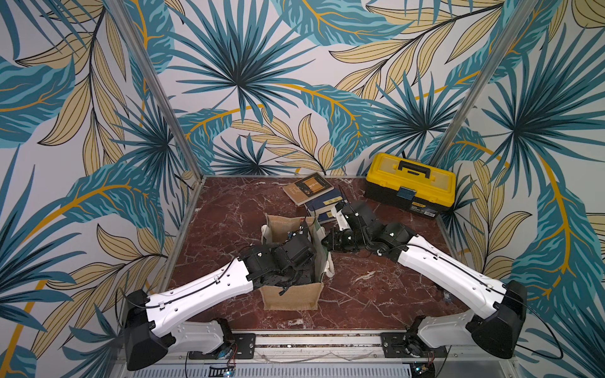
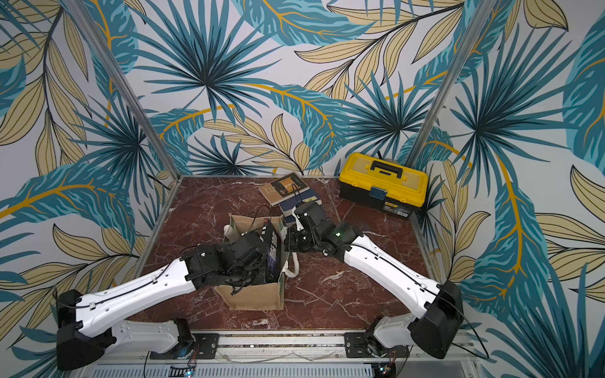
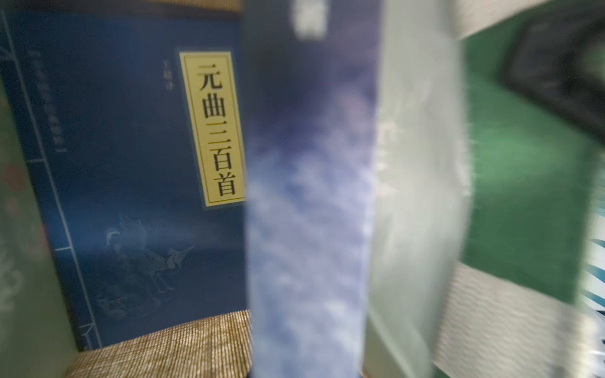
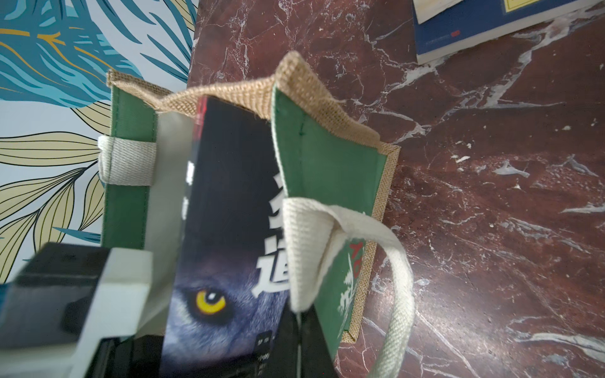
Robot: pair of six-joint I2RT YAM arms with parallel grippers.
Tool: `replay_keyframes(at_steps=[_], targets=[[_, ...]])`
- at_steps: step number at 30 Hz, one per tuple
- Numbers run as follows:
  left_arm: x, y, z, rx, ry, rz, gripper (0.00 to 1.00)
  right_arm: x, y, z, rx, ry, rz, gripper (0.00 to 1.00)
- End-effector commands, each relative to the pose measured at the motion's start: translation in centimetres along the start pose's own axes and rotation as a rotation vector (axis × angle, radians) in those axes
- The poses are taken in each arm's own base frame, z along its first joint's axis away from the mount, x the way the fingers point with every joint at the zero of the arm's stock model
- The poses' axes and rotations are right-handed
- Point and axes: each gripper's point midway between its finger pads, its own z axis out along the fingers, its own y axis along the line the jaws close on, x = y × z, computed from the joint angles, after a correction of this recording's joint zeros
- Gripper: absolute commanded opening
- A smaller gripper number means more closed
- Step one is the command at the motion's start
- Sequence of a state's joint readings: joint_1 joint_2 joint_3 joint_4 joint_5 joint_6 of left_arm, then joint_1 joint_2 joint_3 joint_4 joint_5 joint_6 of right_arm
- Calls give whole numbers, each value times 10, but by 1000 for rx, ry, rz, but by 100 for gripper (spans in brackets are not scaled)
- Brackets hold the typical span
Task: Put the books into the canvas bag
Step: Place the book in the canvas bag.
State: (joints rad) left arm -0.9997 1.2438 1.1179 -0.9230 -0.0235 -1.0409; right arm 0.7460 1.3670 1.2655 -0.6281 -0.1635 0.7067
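The canvas bag (image 1: 291, 297) (image 2: 252, 297) stands open mid-table, jute walls and green sides. My left gripper (image 1: 301, 261) reaches down into it, shut on a dark book with a wolf's eye on its cover (image 4: 229, 196) (image 2: 273, 250), which stands upright against the bag's right wall. Behind it in the bag leans a navy book with a yellow label (image 3: 131, 163). My right gripper (image 4: 299, 340) (image 1: 327, 242) is shut on the bag's right rim beside a white handle (image 4: 396, 278). A tan-brown book (image 1: 307, 188) and navy books (image 1: 324, 203) lie stacked behind the bag.
A yellow-and-black toolbox (image 1: 411, 183) (image 2: 383, 181) sits at the back right corner. The red marble table (image 1: 229, 209) is walled by leaf-patterned panels on three sides. The right arm stretches across the table right of the bag.
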Motion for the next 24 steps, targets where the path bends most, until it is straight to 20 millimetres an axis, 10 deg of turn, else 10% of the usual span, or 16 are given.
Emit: replay_keyframes(at_steps=[1, 14, 24], targets=[[-8, 5, 1, 36, -46, -40, 0, -3, 9, -12, -49, -33, -12, 0], [-33, 0, -51, 118, -165, 59, 43, -1, 7, -11, -47, -32, -17, 0], [-60, 12, -117, 55, -332, 152, 48, -1, 6, -8, -42, -27, -11, 0]])
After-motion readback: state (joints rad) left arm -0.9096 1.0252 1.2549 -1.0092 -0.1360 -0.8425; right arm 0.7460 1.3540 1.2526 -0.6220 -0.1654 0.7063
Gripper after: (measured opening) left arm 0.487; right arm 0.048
